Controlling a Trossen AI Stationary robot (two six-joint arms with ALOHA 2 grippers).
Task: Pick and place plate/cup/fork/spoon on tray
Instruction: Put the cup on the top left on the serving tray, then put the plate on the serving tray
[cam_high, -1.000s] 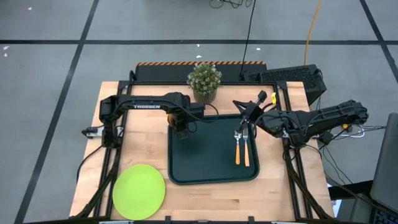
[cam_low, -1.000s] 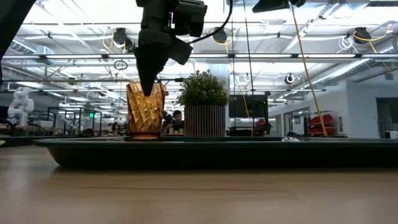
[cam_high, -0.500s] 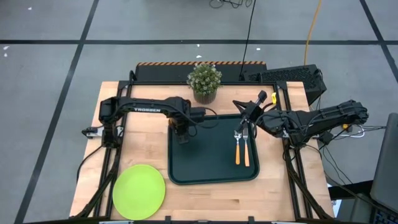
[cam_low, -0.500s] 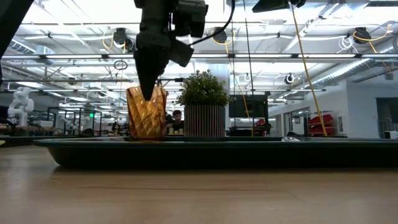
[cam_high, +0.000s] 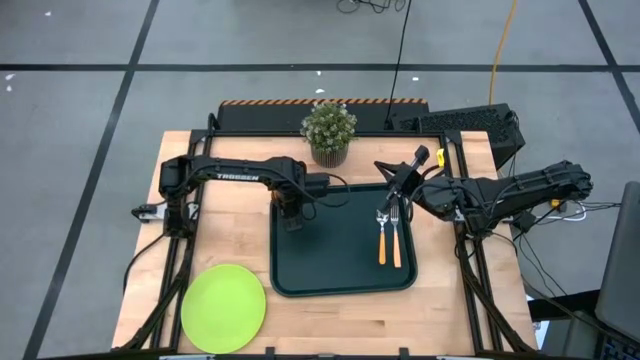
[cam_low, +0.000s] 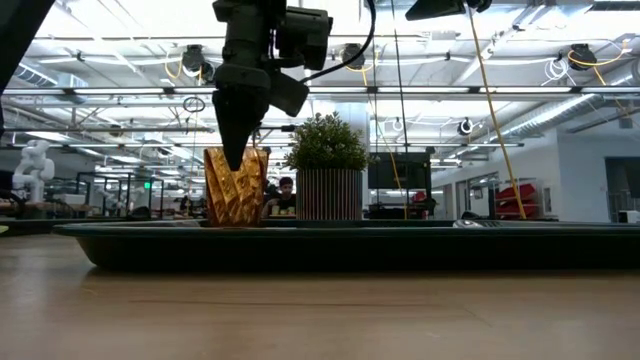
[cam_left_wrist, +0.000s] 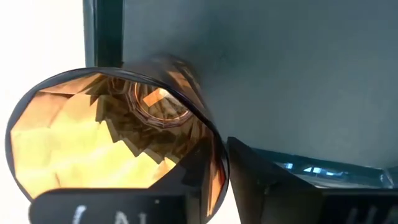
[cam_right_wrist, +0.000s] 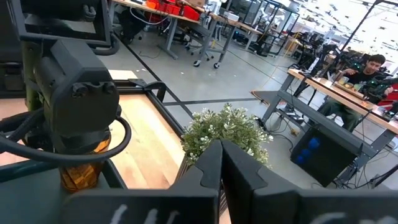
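Two utensils, the fork (cam_high: 394, 235) and spoon (cam_high: 381, 236), lay on the tray (cam_high: 340, 275). Left gripper (cam_high: 290, 213) fingers straddled the cup (cam_low: 234, 186) wall there, grip unclear; right gripper (cam_high: 398, 183) fingers were pressed together.

Counted: 1 round lime-green plate (cam_high: 223, 308) | 1 translucent amber tumbler cup (cam_low: 235, 186) | 1 orange-handled metal fork (cam_high: 395, 238) | 1 orange-handled metal spoon (cam_high: 382, 238) | 1 dark green rectangular tray (cam_high: 335, 255) | 1 potted green plant (cam_high: 329, 132)

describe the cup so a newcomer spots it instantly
Find the dark tray mid-table. The cup stands in its far-left corner, under the left gripper, near the potted plant. It is the only faceted amber tumbler; the fork and spoon lie flat opposite.
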